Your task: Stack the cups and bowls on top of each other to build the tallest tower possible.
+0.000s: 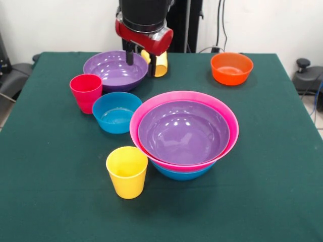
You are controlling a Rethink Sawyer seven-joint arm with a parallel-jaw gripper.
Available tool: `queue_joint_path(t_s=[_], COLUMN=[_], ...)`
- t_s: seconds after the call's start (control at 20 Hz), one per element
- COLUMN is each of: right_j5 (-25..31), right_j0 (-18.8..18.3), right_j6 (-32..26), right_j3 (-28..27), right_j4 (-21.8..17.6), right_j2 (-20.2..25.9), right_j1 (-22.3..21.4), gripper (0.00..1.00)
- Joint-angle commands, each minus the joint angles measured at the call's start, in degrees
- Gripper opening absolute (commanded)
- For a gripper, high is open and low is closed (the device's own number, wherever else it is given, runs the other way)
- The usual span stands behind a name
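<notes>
My gripper (141, 68) hangs at the table's far side over the right rim of a wide purple bowl (111, 70), its fingers apart and holding nothing. A yellow cup (161, 63) stands just right of and behind the right finger (152, 66); I cannot tell if they touch. The tower is a purple bowl (184, 132) nested in the big pink bowl (229, 121), which sits on a blue bowl (181, 174), at the table's middle. A second yellow cup (126, 171) stands upright at front left of the tower. A red-pink cup (86, 92) and a blue bowl (116, 112) stand on the left. An orange bowl (231, 68) sits at the far right.
The green tablecloth (262, 191) covers the whole table. The robot's black pedestal (176, 20) and cables stand behind the far edge. Dark equipment shows beyond the left edge (12, 75) and the right edge (308, 75).
</notes>
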Motion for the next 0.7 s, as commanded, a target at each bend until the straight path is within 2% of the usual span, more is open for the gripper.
queue_joint_path(t_s=[0.05,0.7], right_j5=[-1.9,-8.8], right_j0=[-0.8,-4.0], right_j6=[-3.6,-3.3], right_j3=[6.6,9.3], right_j4=[-3.7,-6.3], right_j2=[8.9,10.8], right_j1=[-1.4,1.0], gripper=[1.0,1.0])
